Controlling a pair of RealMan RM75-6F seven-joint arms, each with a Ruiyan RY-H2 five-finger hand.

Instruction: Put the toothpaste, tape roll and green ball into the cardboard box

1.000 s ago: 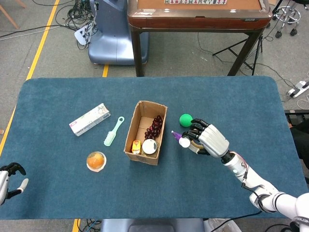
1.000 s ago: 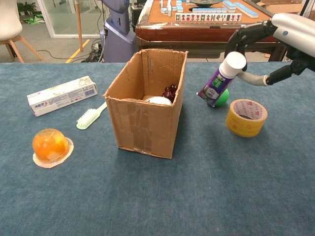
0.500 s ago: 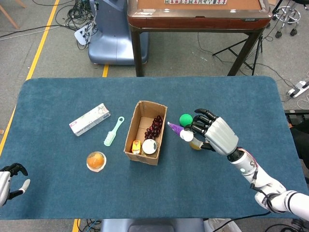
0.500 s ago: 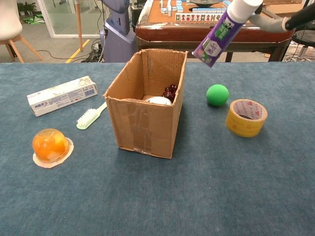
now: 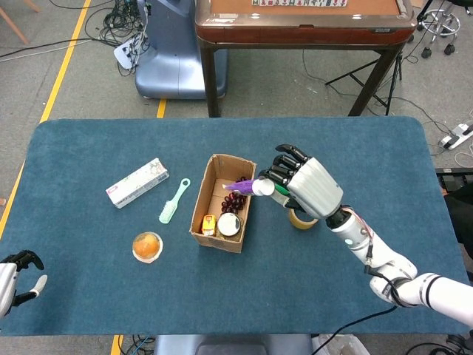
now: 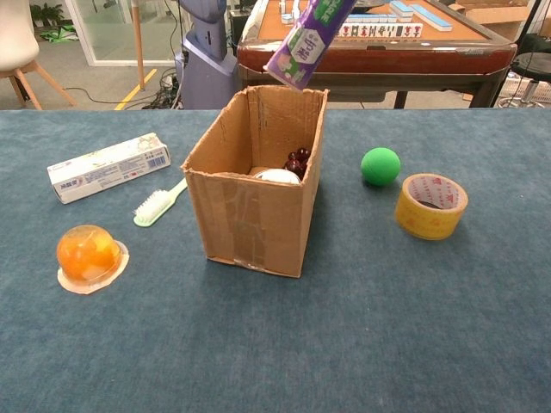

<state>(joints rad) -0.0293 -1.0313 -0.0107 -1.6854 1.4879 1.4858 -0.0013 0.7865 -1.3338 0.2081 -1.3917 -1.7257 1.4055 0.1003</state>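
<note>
My right hand holds a purple toothpaste tube above the open cardboard box; in the chest view the tube hangs tilted over the box's far rim, the hand out of frame. The green ball and yellow tape roll lie on the cloth right of the box; in the head view the hand hides most of the ball and part of the tape roll. My left hand sits at the table's near left corner, holding nothing, fingers apart.
Inside the box are dark grapes, a white-lidded jar and a small yellow item. Left of the box lie a toothpaste carton, a green scrubbing brush and an orange jelly cup. A wooden table stands beyond.
My right hand has lifted the toothpaste tube from beside the ball and carried it left until it hangs over the box. The ball and tape roll have stayed put.
</note>
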